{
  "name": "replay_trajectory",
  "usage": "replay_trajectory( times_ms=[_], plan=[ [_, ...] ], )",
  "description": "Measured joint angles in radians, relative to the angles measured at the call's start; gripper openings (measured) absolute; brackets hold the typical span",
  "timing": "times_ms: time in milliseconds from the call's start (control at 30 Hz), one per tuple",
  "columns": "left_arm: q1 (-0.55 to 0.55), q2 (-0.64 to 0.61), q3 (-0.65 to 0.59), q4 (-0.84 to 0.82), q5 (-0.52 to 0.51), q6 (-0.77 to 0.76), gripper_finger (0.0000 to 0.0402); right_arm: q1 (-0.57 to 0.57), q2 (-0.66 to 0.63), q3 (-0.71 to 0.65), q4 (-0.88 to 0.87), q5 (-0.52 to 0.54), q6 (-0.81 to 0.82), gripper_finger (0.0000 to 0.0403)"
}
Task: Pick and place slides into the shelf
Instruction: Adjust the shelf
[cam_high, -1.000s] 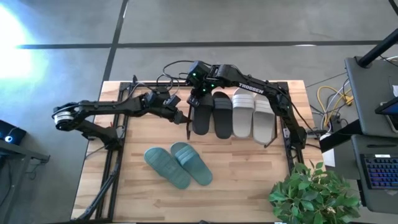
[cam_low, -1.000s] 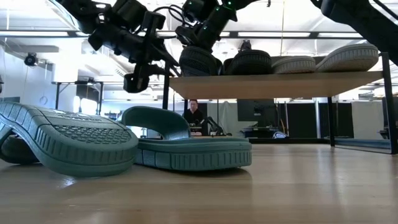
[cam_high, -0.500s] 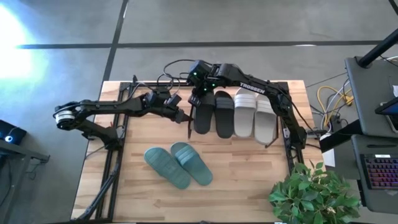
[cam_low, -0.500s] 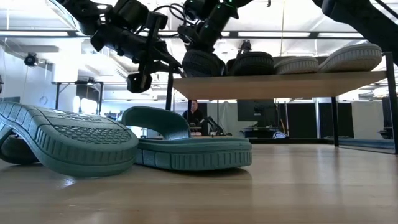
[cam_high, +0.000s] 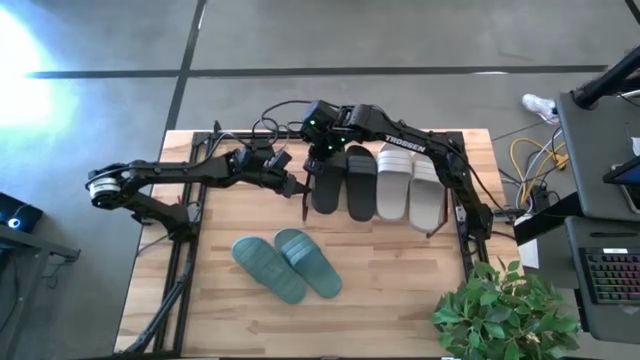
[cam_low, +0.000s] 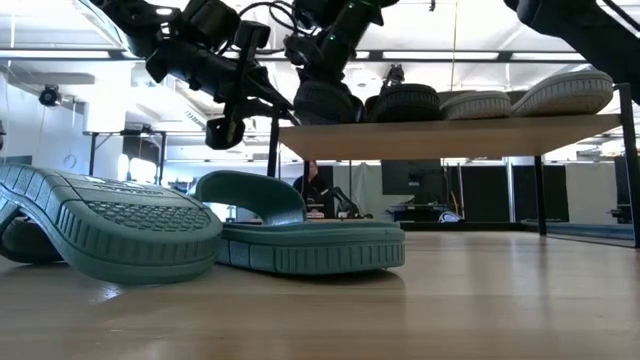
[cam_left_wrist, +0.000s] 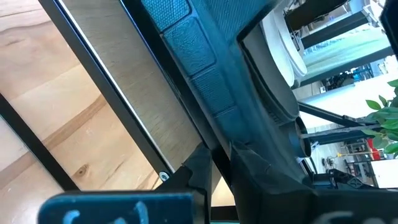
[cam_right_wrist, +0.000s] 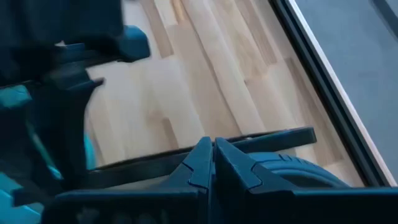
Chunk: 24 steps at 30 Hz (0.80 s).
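One wooden worktop (cam_high: 400, 300) carrying one shelf (cam_high: 455, 215) at its far edge. Six slides: four side by side on the shelf board, namely the black pair (cam_high: 342, 183) at the left end and the white pair (cam_high: 408, 185) at the right end, filling its width; the teal pair (cam_high: 287, 264) lies on the open worktop near the middle, with bare wood toward the near edge. Left hand (cam_high: 297, 187), clenched, touches the shelf's left end beside the outer black slide. Right hand (cam_high: 322, 160), clenched, rests at that slide's far end.
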Motion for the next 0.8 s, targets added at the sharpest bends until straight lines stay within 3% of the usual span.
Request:
replay_trajectory(
  times_ms=[600, 800],
  plan=[
    [-0.004, 0.0, -0.003, 0.008, -0.018, 0.0, 0.0014, -0.001, -0.005, -0.05, -0.02, 0.064, 0.01, 0.0012],
    [-0.004, -0.021, -0.061, 0.066, -0.026, -0.03, 0.0012, 0.0, -0.005, -0.054, -0.029, 0.096, 0.002, 0.0012]
  ],
)
